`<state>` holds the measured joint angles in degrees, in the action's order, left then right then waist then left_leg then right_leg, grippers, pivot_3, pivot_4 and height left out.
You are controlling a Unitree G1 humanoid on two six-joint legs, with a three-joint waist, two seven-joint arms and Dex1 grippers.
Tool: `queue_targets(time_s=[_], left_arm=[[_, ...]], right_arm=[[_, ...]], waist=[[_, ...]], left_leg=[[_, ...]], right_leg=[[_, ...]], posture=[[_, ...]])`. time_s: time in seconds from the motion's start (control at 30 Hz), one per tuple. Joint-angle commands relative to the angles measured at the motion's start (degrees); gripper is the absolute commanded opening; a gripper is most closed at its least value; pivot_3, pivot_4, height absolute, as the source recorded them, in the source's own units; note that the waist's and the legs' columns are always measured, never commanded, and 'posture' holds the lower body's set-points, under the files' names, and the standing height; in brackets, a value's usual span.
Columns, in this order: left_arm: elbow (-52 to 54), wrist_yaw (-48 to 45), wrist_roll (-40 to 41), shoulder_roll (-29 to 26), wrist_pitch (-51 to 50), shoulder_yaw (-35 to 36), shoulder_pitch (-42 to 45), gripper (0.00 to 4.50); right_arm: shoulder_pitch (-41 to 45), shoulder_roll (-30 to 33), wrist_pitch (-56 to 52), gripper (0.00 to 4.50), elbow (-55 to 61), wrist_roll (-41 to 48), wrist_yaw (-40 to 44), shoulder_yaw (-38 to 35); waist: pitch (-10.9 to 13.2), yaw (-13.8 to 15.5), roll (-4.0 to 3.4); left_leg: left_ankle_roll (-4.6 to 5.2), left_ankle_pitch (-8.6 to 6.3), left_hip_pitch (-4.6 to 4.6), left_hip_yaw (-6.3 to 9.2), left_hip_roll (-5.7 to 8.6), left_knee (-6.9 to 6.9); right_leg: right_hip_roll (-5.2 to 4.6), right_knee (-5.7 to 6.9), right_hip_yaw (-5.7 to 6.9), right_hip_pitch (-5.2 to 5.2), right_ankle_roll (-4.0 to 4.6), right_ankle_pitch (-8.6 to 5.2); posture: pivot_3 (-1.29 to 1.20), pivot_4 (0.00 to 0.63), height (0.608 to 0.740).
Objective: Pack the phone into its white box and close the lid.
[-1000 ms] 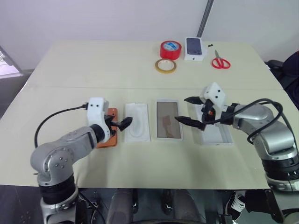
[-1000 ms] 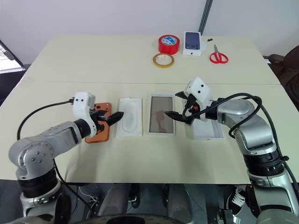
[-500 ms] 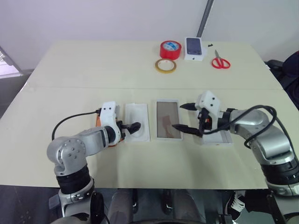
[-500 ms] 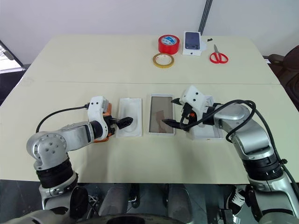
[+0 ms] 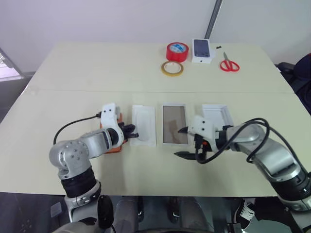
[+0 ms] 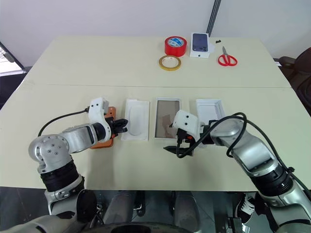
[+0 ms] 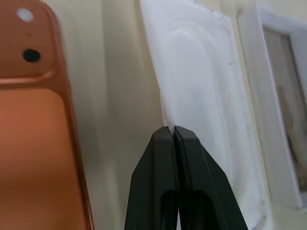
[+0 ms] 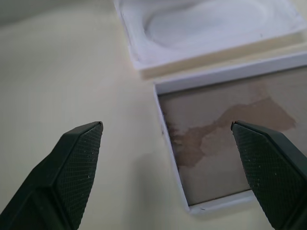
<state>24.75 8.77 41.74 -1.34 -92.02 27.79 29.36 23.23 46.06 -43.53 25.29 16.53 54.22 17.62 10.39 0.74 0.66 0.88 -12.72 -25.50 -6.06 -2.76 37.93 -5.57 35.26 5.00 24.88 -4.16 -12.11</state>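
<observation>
- We see the phone (image 5: 112,137) lying back-up on the table (image 5: 97,73), just left of the white moulded insert (image 5: 144,124), mostly hidden under the left arm in the head views; the left wrist view shows its copper-orange back and lens corner.
- The white box (image 5: 175,124), our landmark, lies open with its tan floor showing; the insert is just to its left and the lid (image 5: 216,116) just to its right, plain white inside facing up.
- The left gripper (image 7: 173,134) is clenched, fingers pressed together, at the insert's edge on the phone side; we cannot tell whether it pinches that edge or merely touches it.
- The right gripper (image 5: 183,142) hangs at the near right corner of the white box, fingers spread wide and holding nothing.
- Well beyond the white box, at the far edge of the table, sit a red tape roll (image 5: 177,51), a yellow tape ring (image 5: 172,68), a small white box picturing a dark phone (image 5: 203,50) and red-handled scissors (image 5: 229,63).
</observation>
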Motion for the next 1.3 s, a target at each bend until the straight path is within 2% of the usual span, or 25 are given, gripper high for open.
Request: queue_targets(time_s=[0.03,0.07,0.3,0.33,0.57,0.77,0.9,1.0,1.17,1.3], left_arm=[[0.24,-1.11,0.4,0.38,-0.48,5.53,3.44,0.0],[0.11,-1.49,0.41,-0.12,-0.48,5.88,3.87,0.0],[0.55,-2.3,0.71,-1.88,-0.48,5.93,3.64,0.0],[0.85,-2.36,0.9,-1.83,-0.48,6.15,3.51,0.0],[1.26,-2.56,2.61,-2.2,-0.48,9.49,5.25,0.0],[0.08,-2.74,5.46,-3.12,-0.48,12.52,7.1,0.0],[0.04,-1.79,6.7,-2.82,-0.48,12.79,6.33,0.0],[1.02,-0.31,8.4,-0.02,-0.48,14.17,6.15,0.0],[1.71,2.7,10.83,4.27,-0.48,13.36,6.26,0.0],[1.59,5.21,11.99,8.27,-0.48,10.47,5.54,0.0]], right_arm=[[2.25,-0.79,-0.83,3.96,1.14,-2.78,-1.07,3.22],[2.68,-1.08,-0.53,3.65,0.24,-4.15,-1.4,4.7],[4.16,-2.58,0.25,0.14,-2.01,-7.71,-1.62,7.91],[4.29,-2.63,0.48,0.06,-1.78,-7.92,-1.34,8.08],[5.69,-5.04,6.9,0.06,-1.64,-8.83,0.93,9.22],[8.63,-10.15,10.79,0.06,-8.18,-13.7,-0.17,13.05],[9.96,-12.14,10.8,0.06,-10.54,-14.23,0.19,12.7],[9.82,-12.52,8.19,0.91,-6.46,-7.78,3.3,7.6],[9.09,-10.95,5.83,3.32,-5.26,-4.14,1.87,-0.72],[8.48,-7.72,4.7,3.32,-7.45,-2.7,1.67,-6.49]], waist=[[0.0,-0.04,0.01],[0.0,-0.05,0.01],[0.01,0.03,0.04],[0.02,0.03,0.04],[0.03,-0.07,0.06],[0.05,-0.01,0.11],[0.09,0.0,0.19],[0.1,0.05,0.22],[0.13,0.06,0.3],[0.14,0.11,0.31]], left_leg=[[0.0,0.0,0.0,0.0,0.0,0.0],[0.0,0.0,0.0,0.0,0.01,0.0],[0.0,0.0,-0.02,0.0,0.02,0.03],[0.0,0.0,-0.02,0.0,0.02,0.03],[0.0,0.0,-0.01,0.0,0.02,0.03],[-0.01,0.0,-0.01,-0.01,0.02,0.03],[-0.01,0.01,-0.02,0.0,0.03,0.05],[-0.01,0.01,0.0,0.0,0.02,0.05],[-0.01,0.01,0.01,0.02,0.01,0.06],[-0.01,0.0,-0.01,0.03,0.02,0.06]], right_leg=[[0.0,0.0,0.0,0.0,0.0,0.0],[0.0,0.0,0.01,0.0,0.0,0.0],[0.0,0.0,0.02,-0.01,-0.01,0.0],[0.0,0.0,0.02,-0.01,-0.01,0.0],[0.02,0.01,0.03,-0.01,-0.01,0.0],[0.03,0.02,0.04,-0.01,-0.02,0.01],[0.01,0.02,0.04,-0.04,-0.02,0.01],[0.02,0.03,0.04,-0.06,-0.03,0.02],[0.02,0.03,0.05,-0.08,-0.08,0.05],[-0.01,-0.01,0.04,-0.09,-0.02,0.01]], posture=[[0.0,0.15,0.73],[0.0,0.15,0.73],[0.0,0.15,0.73],[0.0,0.15,0.73],[0.0,0.15,0.73],[0.0,0.15,0.73],[0.0,0.15,0.73],[0.0,0.15,0.73],[0.0,0.15,0.73],[0.0,0.15,0.73]])
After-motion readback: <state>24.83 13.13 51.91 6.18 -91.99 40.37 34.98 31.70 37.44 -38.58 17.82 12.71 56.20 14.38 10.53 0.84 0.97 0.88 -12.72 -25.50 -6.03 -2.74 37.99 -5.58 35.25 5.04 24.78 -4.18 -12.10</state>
